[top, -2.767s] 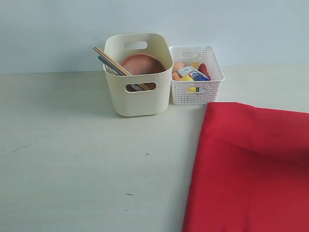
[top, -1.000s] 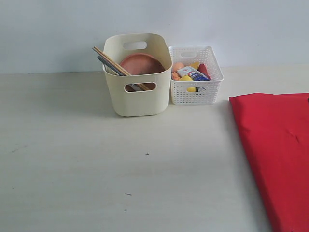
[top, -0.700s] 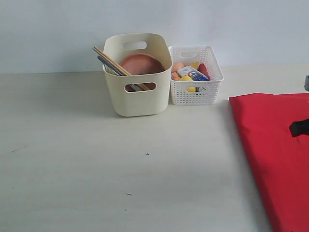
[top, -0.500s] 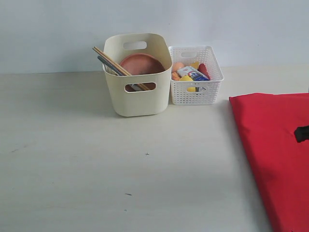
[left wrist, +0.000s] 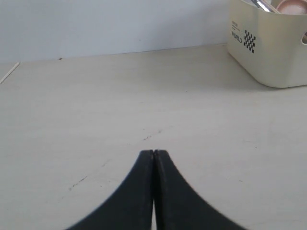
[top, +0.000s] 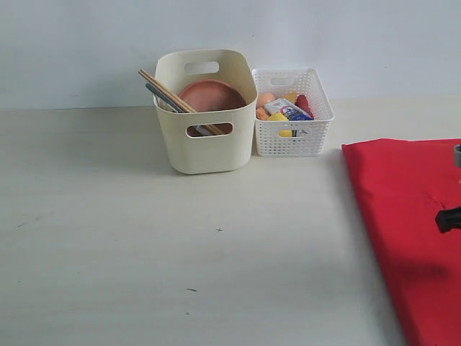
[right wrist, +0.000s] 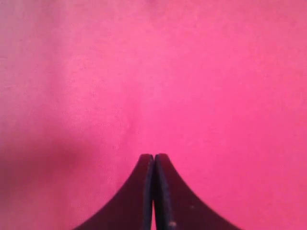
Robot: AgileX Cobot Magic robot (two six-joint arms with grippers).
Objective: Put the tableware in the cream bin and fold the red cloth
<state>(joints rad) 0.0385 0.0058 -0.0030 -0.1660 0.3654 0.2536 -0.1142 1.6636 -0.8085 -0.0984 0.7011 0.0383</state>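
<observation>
The cream bin [top: 207, 137] stands at the back of the table [top: 144, 238] with the brown wooden plate [top: 212, 94], the chopsticks [top: 164, 91] and a dark handle inside it; one corner of the bin [left wrist: 273, 43] shows in the left wrist view. The red cloth [top: 414, 223] lies folded at the right edge of the table and fills the right wrist view [right wrist: 153, 76]. My right gripper [right wrist: 154, 155] is shut over the cloth with nothing between its fingers; its tip [top: 448, 219] shows at the far right. My left gripper [left wrist: 153, 151] is shut above bare tabletop.
A white lattice basket [top: 292, 140] with food items and a small milk carton [top: 288, 109] stands against the cream bin's right side. A pale wall [top: 230, 29] runs behind both.
The cloth went from a wide sheet reaching the middle to a narrower folded strip at the right. The right gripper tip has come into sight and moved sideways over the cloth.
</observation>
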